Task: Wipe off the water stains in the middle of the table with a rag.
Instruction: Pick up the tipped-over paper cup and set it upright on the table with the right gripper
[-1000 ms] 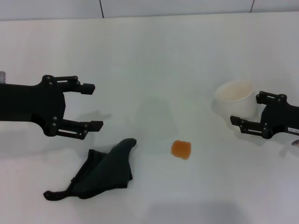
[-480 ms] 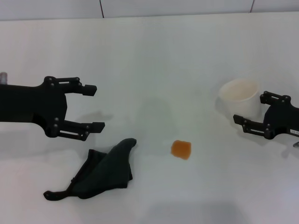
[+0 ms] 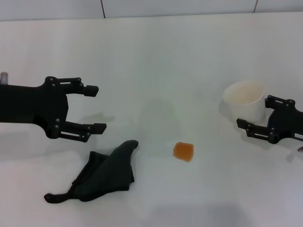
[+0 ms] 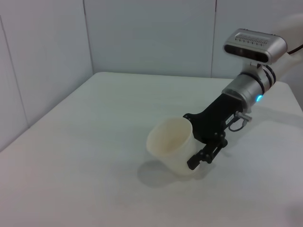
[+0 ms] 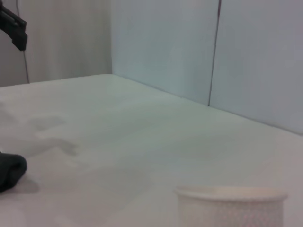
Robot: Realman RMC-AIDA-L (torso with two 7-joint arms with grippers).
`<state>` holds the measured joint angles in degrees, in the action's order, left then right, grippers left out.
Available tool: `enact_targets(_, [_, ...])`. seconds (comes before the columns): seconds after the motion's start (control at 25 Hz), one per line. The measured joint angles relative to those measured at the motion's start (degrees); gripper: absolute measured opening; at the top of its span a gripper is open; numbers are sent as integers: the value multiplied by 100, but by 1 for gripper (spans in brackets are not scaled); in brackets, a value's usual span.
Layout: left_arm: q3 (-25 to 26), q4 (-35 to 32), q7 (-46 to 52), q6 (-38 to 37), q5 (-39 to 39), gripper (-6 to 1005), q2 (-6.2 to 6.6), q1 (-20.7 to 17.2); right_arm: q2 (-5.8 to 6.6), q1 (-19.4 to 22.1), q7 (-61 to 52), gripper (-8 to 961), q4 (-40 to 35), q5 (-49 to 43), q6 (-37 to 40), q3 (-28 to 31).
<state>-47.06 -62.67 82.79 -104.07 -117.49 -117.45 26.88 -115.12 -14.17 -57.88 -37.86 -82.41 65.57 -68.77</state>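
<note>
The water stain (image 3: 183, 151), a small orange-amber patch, lies on the white table (image 3: 156, 56) near the middle front. The dark rag (image 3: 106, 172) lies crumpled to its left; one edge of it shows in the right wrist view (image 5: 9, 172). My left gripper (image 3: 100, 107) is open and empty, hovering just behind and left of the rag. My right gripper (image 3: 253, 110) is at the right, its fingers on either side of the whitish cup (image 3: 244, 98). The left wrist view shows the cup (image 4: 170, 146) tilted between the right gripper's (image 4: 187, 141) fingers.
White wall panels (image 3: 142, 7) stand behind the table's far edge. Bare tabletop lies between the stain and the cup. The cup's rim (image 5: 232, 193) fills the near corner of the right wrist view.
My right gripper has drifted a little to the right and the cup has moved with it. The left gripper, rag and stain have stayed put.
</note>
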Motion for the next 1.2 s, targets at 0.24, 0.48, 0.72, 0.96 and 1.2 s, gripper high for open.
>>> enact_targets(0.24, [-6, 0, 60, 0, 4, 878, 26, 18, 13, 107, -121, 741, 5, -6, 19, 109])
enact_targets(0.48, [-13, -6, 63, -2, -7, 878, 9, 74, 16, 167, -163, 786, 8, -24, 21, 190])
enact_targets(0.72, [-13, -9, 63, -15, -22, 878, -5, 85, 27, 260, -305, 843, -1, -51, 53, 189])
enact_targets(0.96, [-26, -70, 125, -25, -23, 878, -6, 115, 34, 401, -392, 841, -88, -64, 88, 195])
enact_targets(1.2, [-31, -128, 138, -77, -26, 879, -5, 116, 51, 453, -587, 840, -103, -192, 67, 213])
